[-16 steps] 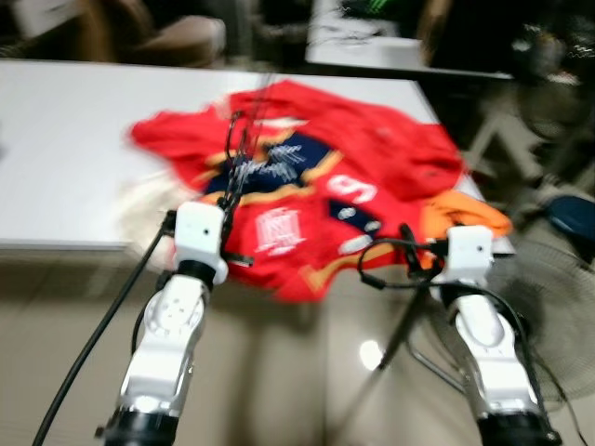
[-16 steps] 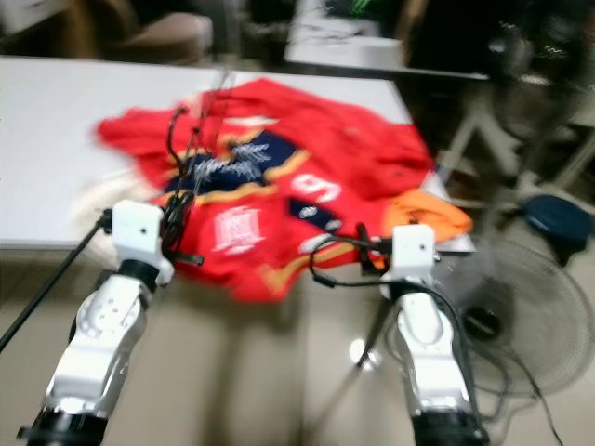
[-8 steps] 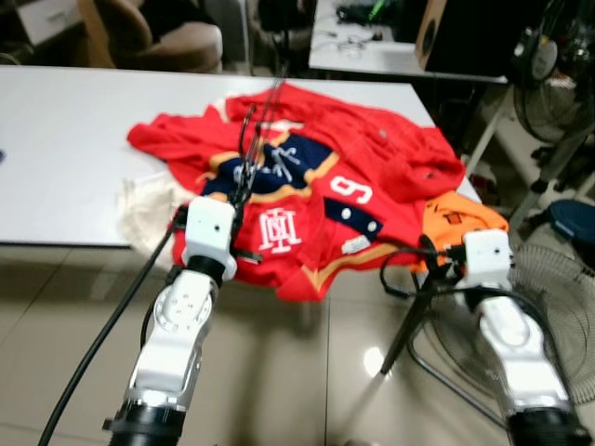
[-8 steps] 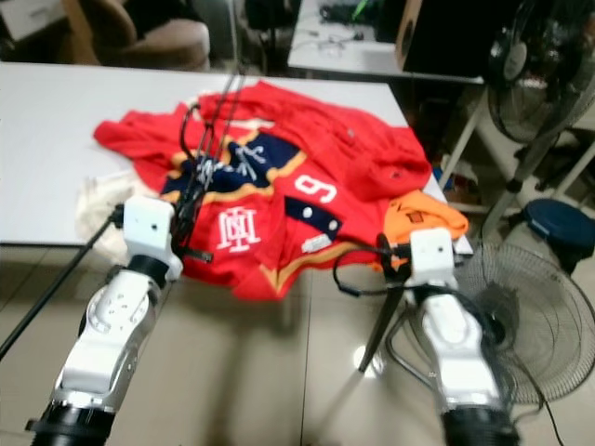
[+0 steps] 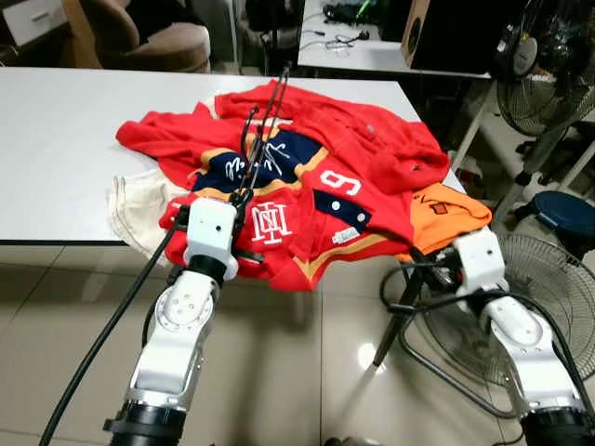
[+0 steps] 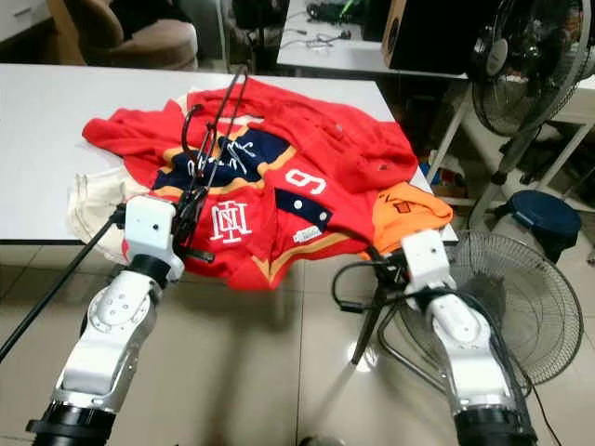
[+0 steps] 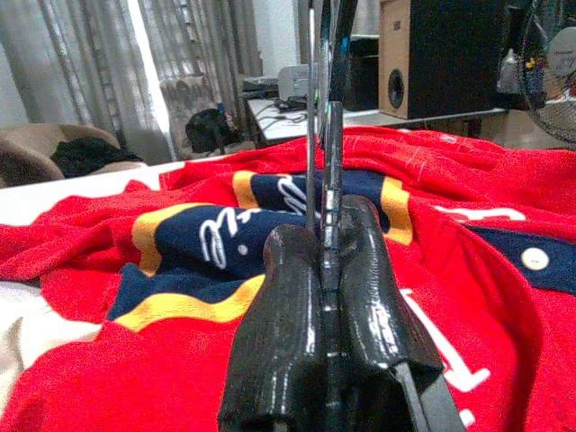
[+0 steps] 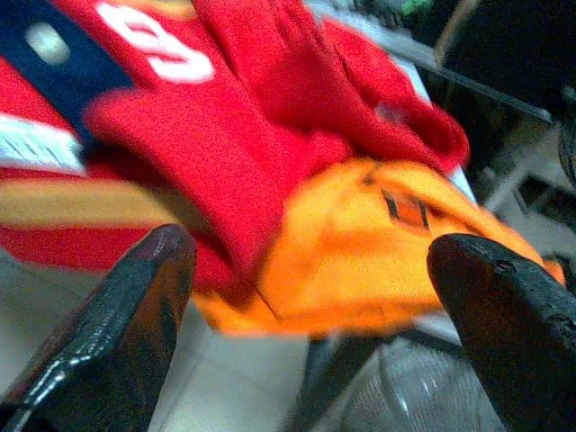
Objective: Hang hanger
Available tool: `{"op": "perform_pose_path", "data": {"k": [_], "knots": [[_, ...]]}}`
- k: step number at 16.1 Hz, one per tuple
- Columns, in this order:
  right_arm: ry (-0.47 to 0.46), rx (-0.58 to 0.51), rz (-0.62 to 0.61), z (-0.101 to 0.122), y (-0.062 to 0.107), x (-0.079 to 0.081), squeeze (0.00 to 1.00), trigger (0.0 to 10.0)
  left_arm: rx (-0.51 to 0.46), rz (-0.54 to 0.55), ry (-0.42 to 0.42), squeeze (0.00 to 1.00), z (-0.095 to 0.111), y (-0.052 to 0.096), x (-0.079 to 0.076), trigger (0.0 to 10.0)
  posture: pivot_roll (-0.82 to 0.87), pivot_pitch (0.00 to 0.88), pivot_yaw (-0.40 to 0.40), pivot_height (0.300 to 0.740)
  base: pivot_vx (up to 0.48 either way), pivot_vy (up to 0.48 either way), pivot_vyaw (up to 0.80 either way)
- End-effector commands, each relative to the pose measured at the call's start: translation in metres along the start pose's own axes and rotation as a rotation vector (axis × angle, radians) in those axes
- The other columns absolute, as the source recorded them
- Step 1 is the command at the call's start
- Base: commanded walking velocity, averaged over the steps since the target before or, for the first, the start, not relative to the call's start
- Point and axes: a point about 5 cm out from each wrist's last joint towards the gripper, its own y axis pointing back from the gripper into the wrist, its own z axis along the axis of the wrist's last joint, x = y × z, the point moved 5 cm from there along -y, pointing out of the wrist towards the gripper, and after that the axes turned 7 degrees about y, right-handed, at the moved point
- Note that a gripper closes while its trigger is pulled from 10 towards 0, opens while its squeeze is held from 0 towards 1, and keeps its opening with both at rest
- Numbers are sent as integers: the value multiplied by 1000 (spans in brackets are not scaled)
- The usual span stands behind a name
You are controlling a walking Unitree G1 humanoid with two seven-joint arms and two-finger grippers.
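Observation:
My left gripper (image 5: 244, 197) is shut on a black wire hanger (image 5: 267, 116), whose thin wires rise between the fingers (image 7: 290, 306). It holds the hanger over a red jersey (image 5: 363, 181) with a navy panel and the number 9, spread on the white table (image 5: 56, 121). My right gripper (image 8: 306, 297) is open with nothing between its wide-apart fingers. It hangs just off the table's right front corner, below an orange garment (image 5: 448, 212) that lies under the jersey's edge.
A cream cloth (image 5: 130, 200) lies left of the jersey. A floor fan (image 5: 548, 279) sits low on the tiles by my right arm, with a standing fan (image 6: 521, 56) and a dark blue object (image 5: 569, 212) behind. A brown chair (image 5: 149, 37) stands beyond the table.
The camera has shifted and the picture has sharpened. My right arm has sunk a little lower, away from the table edge. My left gripper still holds the hanger over the jersey.

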Motion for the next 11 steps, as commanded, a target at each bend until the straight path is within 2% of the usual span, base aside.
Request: {"op": "perform_pose_path", "data": {"k": [1, 3, 6, 11], "knots": [[-18, -15, 11, 4, 1, 5, 0, 10000, -25, 1, 3, 0, 8, 0, 2, 10000, -68, 21, -20, 740, 0, 0, 0], [-30, -10, -12, -4, 0, 7, 0, 10000, -25, 5, 1, 0, 8, 0, 2, 10000, -64, 24, -19, 740, 0, 0, 0], [-13, -6, -102, -6, -14, -11, 0, 10000, -24, 2, -6, 0, 7, 0, 2, 10000, -67, 29, -9, 740, 0, 0, 0], [-17, 35, -134, -18, -25, -20, 0, 10000, -21, -2, -14, 0, 8, 0, 5, 10000, -57, 42, -3, 740, 0, 0, 0]]}}
